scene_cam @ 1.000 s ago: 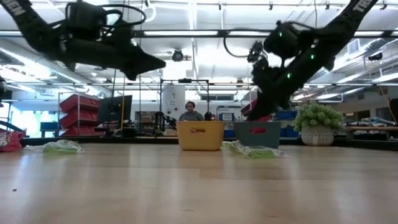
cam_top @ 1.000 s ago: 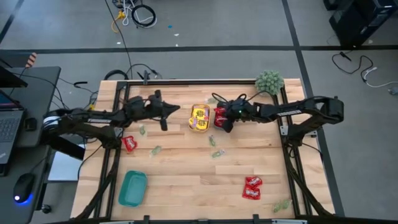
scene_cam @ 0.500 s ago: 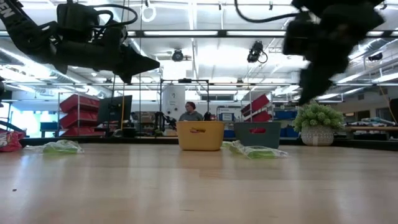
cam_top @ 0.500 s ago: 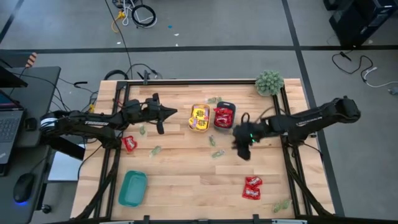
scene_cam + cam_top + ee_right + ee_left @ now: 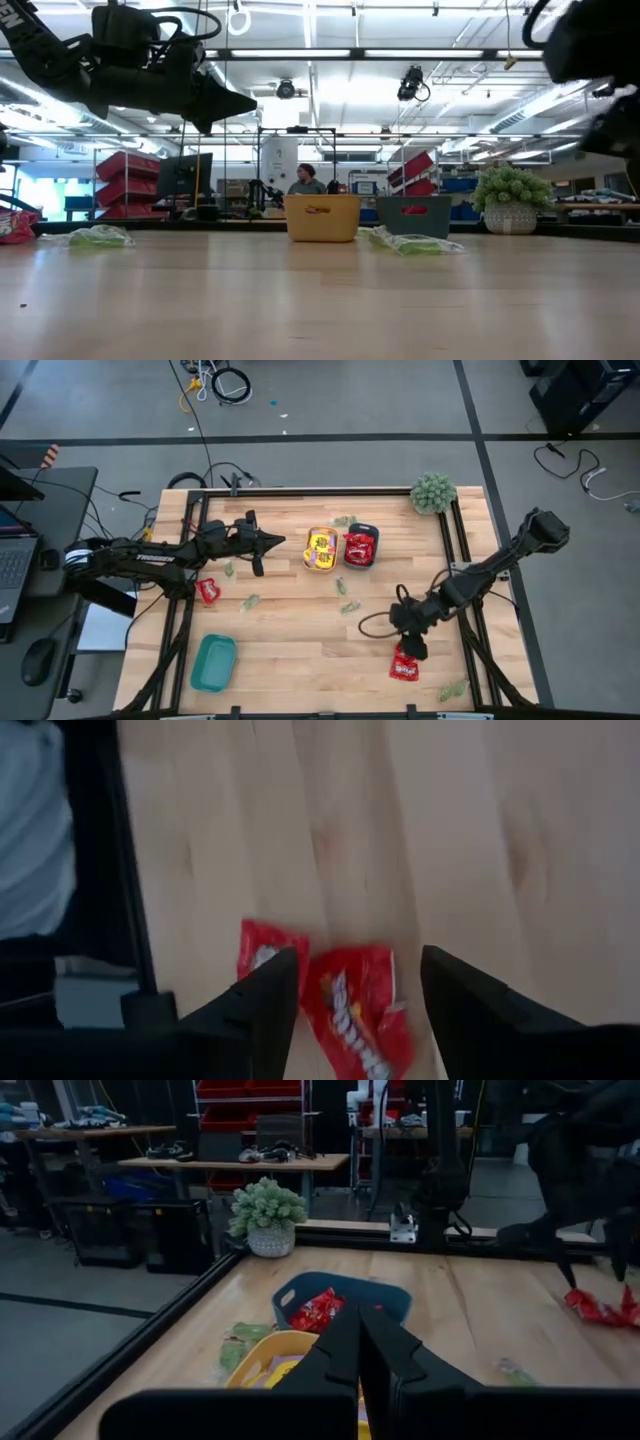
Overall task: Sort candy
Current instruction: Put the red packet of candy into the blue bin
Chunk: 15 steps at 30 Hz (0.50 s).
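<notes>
Two red candy packets [image 5: 405,663] lie flat on the wood near the table's front right. My right gripper [image 5: 412,645] hovers just above them, tipped downward and open; in the right wrist view its fingers [image 5: 355,990] stand on either side of the red packets [image 5: 355,1015]. My left gripper [image 5: 283,540] is shut and empty. It points level at the yellow tray [image 5: 320,550], which holds yellow candy. Next to it, the blue tray [image 5: 360,547] holds red candy. Another red packet [image 5: 208,591] and pale green pieces [image 5: 249,601] lie loose on the wood.
A teal tray [image 5: 213,662] sits near the front left. A fuzzy green plant [image 5: 433,491] stands at the far right corner. More green pieces lie at mid-table [image 5: 345,605] and near the front right edge [image 5: 452,688]. A black frame rail [image 5: 470,610] borders the table.
My right gripper has swung from over the blue tray toward the table's near right, still pointing down. It now stands over the two red packets. My left gripper has kept about where it was.
</notes>
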Motion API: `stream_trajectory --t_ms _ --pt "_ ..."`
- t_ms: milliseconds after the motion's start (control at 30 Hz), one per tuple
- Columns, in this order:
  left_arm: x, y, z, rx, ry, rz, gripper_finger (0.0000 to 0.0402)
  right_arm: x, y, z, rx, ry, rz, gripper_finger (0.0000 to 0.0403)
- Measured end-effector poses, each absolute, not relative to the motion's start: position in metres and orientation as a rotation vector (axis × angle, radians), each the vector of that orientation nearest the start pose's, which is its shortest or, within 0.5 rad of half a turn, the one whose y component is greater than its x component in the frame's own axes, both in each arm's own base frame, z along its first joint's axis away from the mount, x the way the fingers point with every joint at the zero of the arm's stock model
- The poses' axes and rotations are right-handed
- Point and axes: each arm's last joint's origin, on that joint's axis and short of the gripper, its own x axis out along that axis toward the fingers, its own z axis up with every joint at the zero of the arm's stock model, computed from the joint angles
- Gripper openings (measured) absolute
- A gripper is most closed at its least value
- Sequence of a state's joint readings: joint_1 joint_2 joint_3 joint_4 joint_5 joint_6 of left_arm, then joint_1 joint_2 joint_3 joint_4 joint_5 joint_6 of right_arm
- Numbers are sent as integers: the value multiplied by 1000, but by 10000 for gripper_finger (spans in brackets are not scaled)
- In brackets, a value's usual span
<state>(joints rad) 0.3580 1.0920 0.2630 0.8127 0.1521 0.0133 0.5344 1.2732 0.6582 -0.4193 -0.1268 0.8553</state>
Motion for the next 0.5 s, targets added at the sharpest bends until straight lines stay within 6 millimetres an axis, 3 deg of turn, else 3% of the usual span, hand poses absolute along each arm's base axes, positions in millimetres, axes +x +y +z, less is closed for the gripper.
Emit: stream_trajectory --t_ms 333,500 --pt "193 68 196 46 19 216 1 199 138 146 518 1343 118 183" --pt "193 68 196 45 23 219 1 203 143 133 524 1412 167 133"
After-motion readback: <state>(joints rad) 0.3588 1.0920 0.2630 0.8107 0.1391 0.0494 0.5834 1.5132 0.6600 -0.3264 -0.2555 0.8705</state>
